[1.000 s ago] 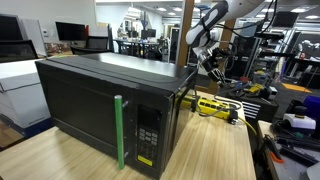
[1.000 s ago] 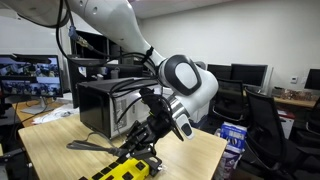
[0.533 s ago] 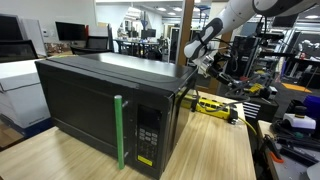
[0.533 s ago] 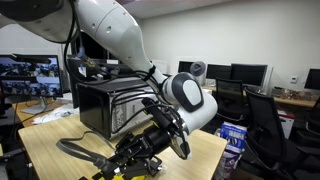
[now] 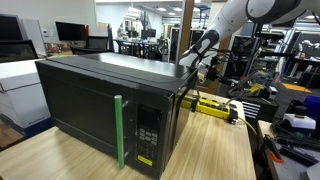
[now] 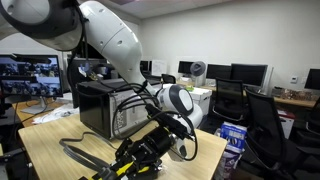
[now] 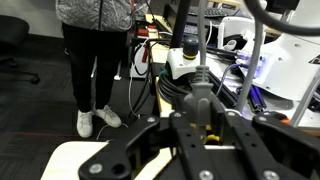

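Observation:
My gripper (image 7: pixel 200 125) is shut on a dark grey plug (image 7: pixel 194 98), whose grey cable runs away from the fingers. A bit of the yellow power strip (image 7: pixel 208 128) shows just beyond the plug. In an exterior view the gripper (image 5: pixel 192 66) hangs by the back upper corner of the black microwave (image 5: pixel 100 100), above the yellow strip (image 5: pixel 215 106) lying on the wooden table (image 5: pixel 215 150). In an exterior view the gripper (image 6: pixel 140 160) is low over the yellow strip (image 6: pixel 125 169), with a black cable (image 6: pixel 80 155) trailing across the table.
The microwave has a green door handle (image 5: pixel 119 130) and fills much of the table. A person (image 7: pixel 95 40) stands on the floor beyond the table edge. Office chairs (image 6: pixel 265 120), monitors and cluttered benches (image 5: pixel 290 125) surround the table.
The arm has swung toward the microwave's back corner and the wrist has turned. The grip on the plug has not changed.

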Controlling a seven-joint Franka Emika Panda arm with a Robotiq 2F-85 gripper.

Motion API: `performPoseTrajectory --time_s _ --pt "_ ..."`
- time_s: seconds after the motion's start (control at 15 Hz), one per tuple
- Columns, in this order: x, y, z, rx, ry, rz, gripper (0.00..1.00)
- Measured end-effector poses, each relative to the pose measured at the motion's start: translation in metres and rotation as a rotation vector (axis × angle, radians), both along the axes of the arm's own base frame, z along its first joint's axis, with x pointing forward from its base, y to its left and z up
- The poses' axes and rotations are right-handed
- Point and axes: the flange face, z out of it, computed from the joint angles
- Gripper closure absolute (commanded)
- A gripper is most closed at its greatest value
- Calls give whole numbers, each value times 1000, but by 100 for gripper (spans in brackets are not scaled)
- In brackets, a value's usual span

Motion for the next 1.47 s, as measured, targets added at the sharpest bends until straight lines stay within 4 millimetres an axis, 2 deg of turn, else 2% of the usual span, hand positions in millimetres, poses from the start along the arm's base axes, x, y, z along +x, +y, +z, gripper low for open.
performPoseTrajectory --time_s 0.4,1.07,1.47 --pt "-4 9 -12 79 34 48 92" --pt "-21 37 -57 177 -10 136 92" --pt "-3 56 -54 172 -33 192 92"
